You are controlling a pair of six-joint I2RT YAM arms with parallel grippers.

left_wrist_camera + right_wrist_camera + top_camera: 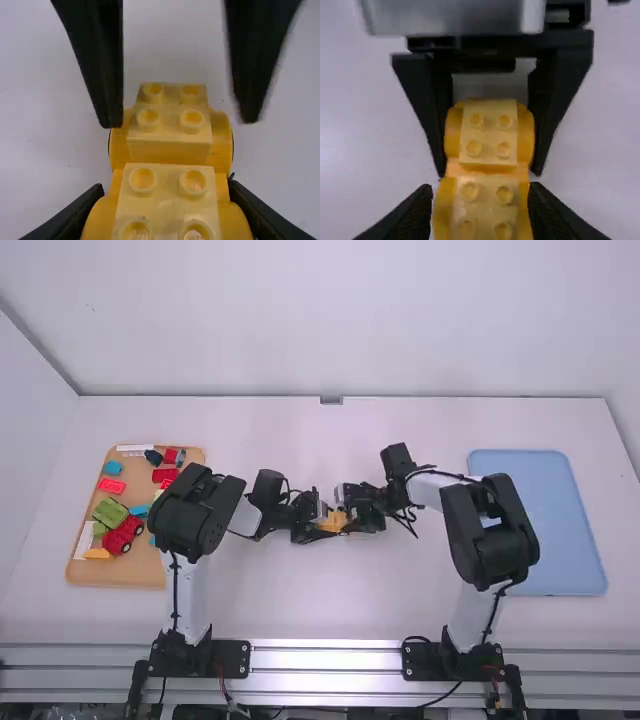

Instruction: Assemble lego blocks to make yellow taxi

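Steadiness matters most: with the left fingers (pixel 551 105) closed on the yellow car body (pixel 487 170) mid-surface (pixel 330 610), bring the right fingers (pixel 106 75), parted slightly wider than it, in evenly to avoid twisting.

Looks like a yellow Lego assembly (pixel 170 150), carrying studded blocks in line between rounded yellow sides. Is gripped near the middle of the table (pixel 300 610), studs facing up.
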